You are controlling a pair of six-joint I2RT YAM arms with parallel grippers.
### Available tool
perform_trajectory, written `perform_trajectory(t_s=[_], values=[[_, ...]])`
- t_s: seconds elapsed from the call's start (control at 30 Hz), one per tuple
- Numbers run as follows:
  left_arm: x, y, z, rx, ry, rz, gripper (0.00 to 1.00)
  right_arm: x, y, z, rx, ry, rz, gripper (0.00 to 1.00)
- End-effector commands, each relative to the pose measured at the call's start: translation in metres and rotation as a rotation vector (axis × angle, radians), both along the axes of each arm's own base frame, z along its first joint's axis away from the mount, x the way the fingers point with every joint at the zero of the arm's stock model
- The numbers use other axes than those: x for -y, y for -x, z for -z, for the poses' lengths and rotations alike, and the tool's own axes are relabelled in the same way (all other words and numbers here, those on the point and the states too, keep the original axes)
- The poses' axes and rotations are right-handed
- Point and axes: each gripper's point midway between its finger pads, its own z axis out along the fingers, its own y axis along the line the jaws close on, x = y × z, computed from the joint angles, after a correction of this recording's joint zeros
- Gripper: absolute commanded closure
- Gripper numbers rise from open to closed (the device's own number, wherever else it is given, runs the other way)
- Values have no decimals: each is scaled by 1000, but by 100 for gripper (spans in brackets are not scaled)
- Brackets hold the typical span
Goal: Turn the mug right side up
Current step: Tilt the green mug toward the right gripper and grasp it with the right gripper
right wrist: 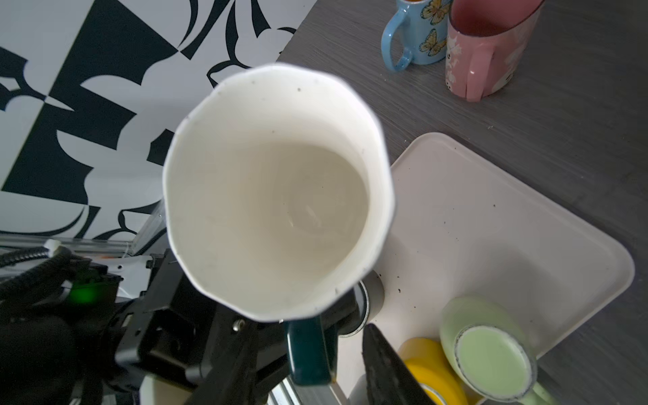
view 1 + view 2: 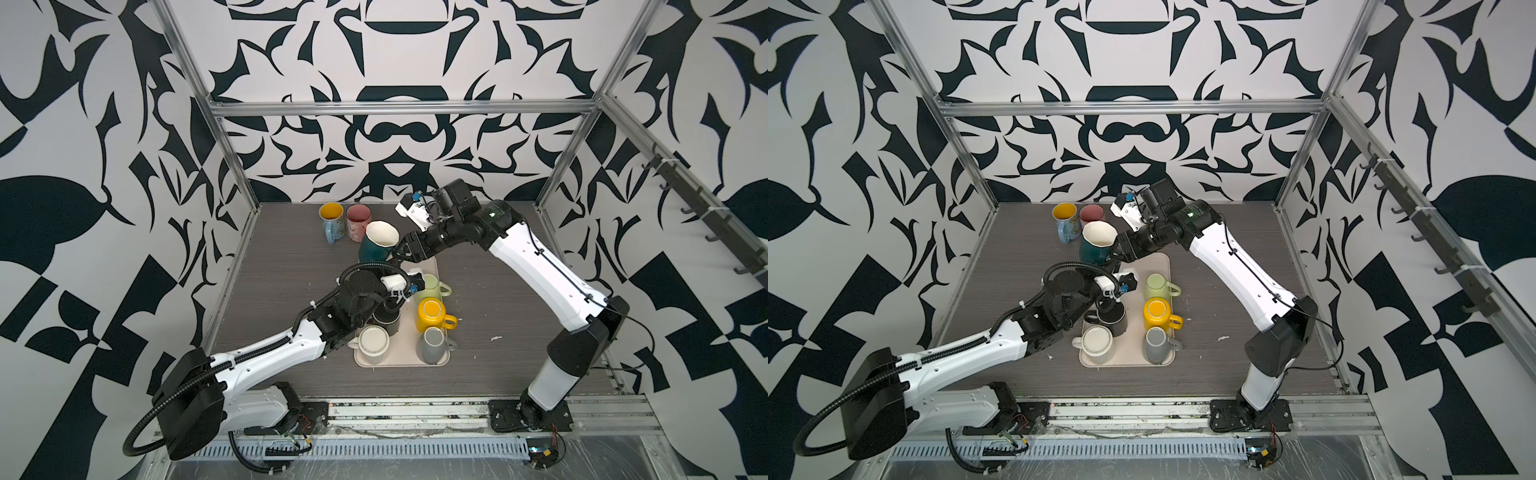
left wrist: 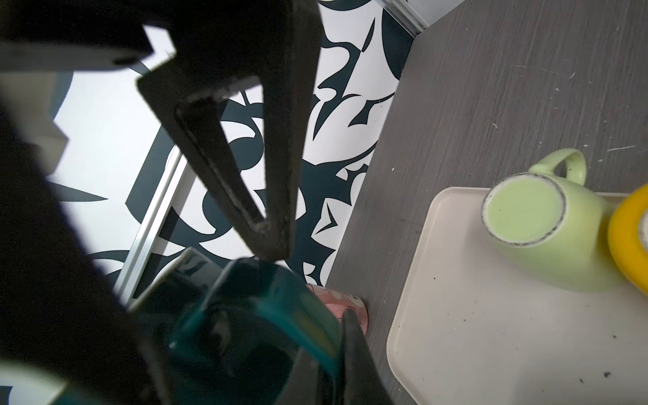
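Observation:
The mug [image 2: 376, 245] [image 2: 1096, 245] is dark teal outside and white inside. It hangs above the far end of the tray, mouth up and a little tilted. My left gripper [image 2: 385, 268] [image 3: 336, 350] comes from below and is shut on the mug's [image 3: 252, 315] handle. My right gripper [image 2: 401, 251] [image 2: 1115, 253] [image 1: 310, 336] reaches in from the right. Its fingers stand on either side of the teal handle [image 1: 308, 350], open, with a gap showing at one finger. The white interior [image 1: 277, 189] fills the right wrist view.
A beige tray [image 2: 399, 362] holds upside-down mugs: light green [image 2: 430, 286], yellow [image 2: 432, 313], grey [image 2: 434, 345], white [image 2: 374, 340] and black [image 2: 388, 322]. A blue mug [image 2: 331, 220] and a pink mug [image 2: 358, 220] stand upright at the back, close behind the held mug.

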Motion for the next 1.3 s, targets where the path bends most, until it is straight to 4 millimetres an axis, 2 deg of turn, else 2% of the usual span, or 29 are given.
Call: perform_trajectory(t_s=[0.0,0.23,0.3,0.53,0.73,1.1,1.27], values=[[2,1,-45,116,101,7,100,-5,3,-7,15,-20,-22,56],[2,4,-50,124,114,18,100,-7,4,3,-1,12,-20,59],[2,5,-51,124,115,20,100,-8,3,5,-4,16,-19,63],[3,8,-53,127,125,25,100,-12,3,8,-12,24,-23,100],[1,5,-50,121,123,7,99,-12,4,10,5,50,-14,100],[-12,3,-53,115,145,-58,58,1,-14,11,63,93,122,100],[-19,3,-51,106,137,-83,51,8,-26,6,103,98,195,100]])
